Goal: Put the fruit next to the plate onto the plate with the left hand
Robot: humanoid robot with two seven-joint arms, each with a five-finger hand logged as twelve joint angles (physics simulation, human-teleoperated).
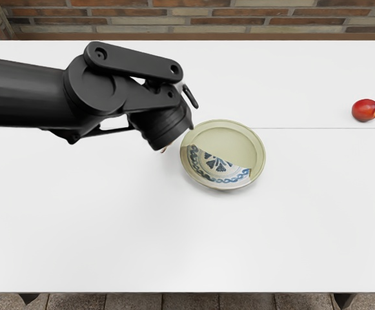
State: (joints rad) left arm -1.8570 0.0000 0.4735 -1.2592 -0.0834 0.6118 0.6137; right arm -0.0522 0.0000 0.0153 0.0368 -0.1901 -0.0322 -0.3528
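Fruit (pixel 365 110) is not on the plate (pixel 240 137) yet: the red one I see lies far right, well apart. My left hand (pixel 166 126) hangs over the plate's left rim; its grip I cannot tell.

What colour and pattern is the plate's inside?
Pale cream-green plate with a blue painted motif at its centre; the head view shows it best.

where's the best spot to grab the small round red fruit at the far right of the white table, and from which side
Grip the small round red fruit across its widest middle, coming down from above. It looks near-spherical, no stem showing, and sits alone on the white table, so top and sides seem free.
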